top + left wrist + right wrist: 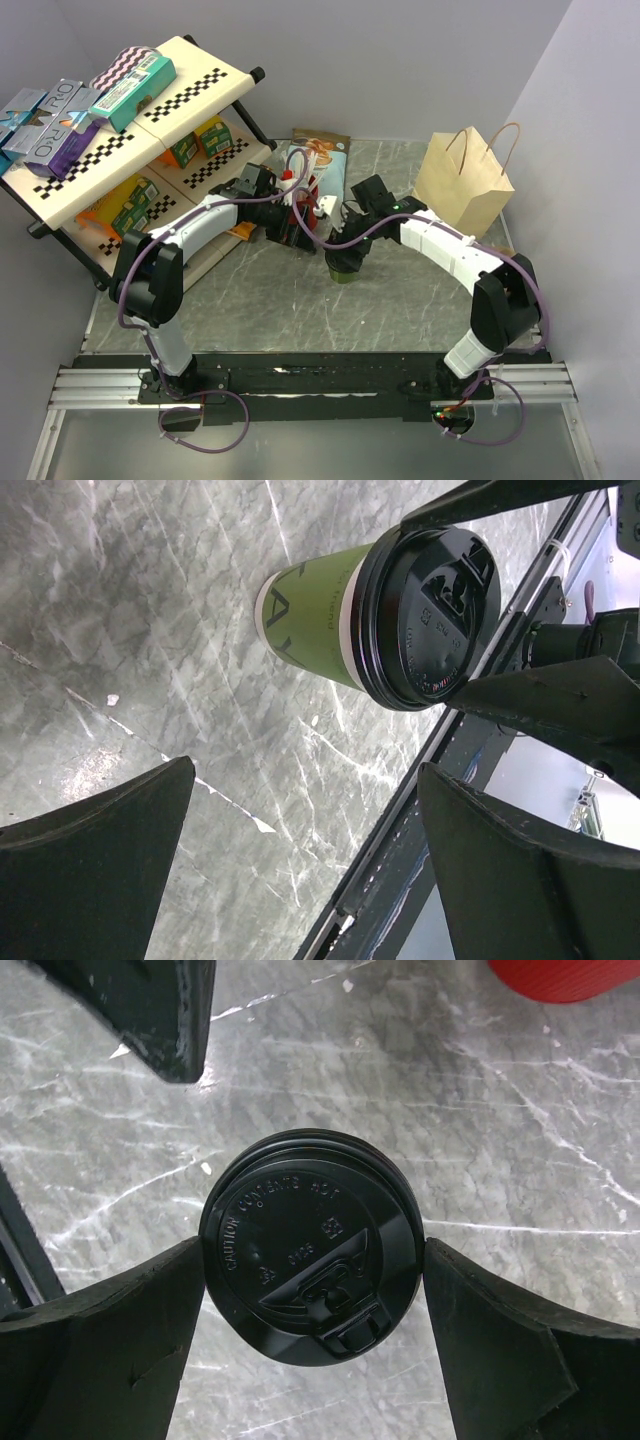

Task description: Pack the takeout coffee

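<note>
Green coffee point(310, 610) sat pinched by lid point(310, 1250) in right claw point(315, 1260) | step: grasp | next: open claw, let go of lid

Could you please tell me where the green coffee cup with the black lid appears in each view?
Top external: coffee cup at centre, beneath the right end effector.
Left wrist: cup upper middle, sideways in frame.
Right wrist: cup dead centre, lid facing the camera.
Shared landmark: the grey marbled table.
</note>
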Motion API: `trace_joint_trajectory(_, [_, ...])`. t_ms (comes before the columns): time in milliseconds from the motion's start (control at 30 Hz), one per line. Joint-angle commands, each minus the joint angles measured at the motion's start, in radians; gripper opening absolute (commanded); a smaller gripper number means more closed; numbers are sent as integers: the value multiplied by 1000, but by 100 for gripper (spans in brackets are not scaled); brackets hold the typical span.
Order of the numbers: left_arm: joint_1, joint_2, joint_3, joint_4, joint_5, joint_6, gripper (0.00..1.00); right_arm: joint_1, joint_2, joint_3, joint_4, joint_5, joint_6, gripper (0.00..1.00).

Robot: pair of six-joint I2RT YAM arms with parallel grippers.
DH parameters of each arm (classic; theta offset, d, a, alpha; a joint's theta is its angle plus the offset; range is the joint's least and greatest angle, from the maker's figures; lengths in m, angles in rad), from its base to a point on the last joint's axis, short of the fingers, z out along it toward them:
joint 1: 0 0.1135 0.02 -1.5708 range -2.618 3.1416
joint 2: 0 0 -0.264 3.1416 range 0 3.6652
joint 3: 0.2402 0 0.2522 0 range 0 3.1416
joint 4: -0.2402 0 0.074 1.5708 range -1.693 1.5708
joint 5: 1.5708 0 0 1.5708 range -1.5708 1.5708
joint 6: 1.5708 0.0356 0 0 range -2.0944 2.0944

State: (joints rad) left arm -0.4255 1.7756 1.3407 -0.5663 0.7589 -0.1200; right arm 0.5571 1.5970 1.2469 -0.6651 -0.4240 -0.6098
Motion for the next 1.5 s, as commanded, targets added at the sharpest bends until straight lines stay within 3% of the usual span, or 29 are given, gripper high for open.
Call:
trace_joint_trajectory(0, [4,-16,-9,20,-12,-9,99,17,126,-60,-51,211,-33,75])
trace_joint_trajectory(433, [4,-31,6,-7,-14,14,99,-6,161,-17,-70,147,24,73])
trace_joint_trajectory(700, [7,-62,38,-55,29,89,99,-62,95,55,-53,22,90,91])
trace_joint_trajectory(733, [7,-64,41,-61,34,94,99,-63,92,66,-56,8,93,100])
trace_joint_trajectory(1467, [10,-82,63,-112,114,175,99,-74,70,155,-93,-48,85,100])
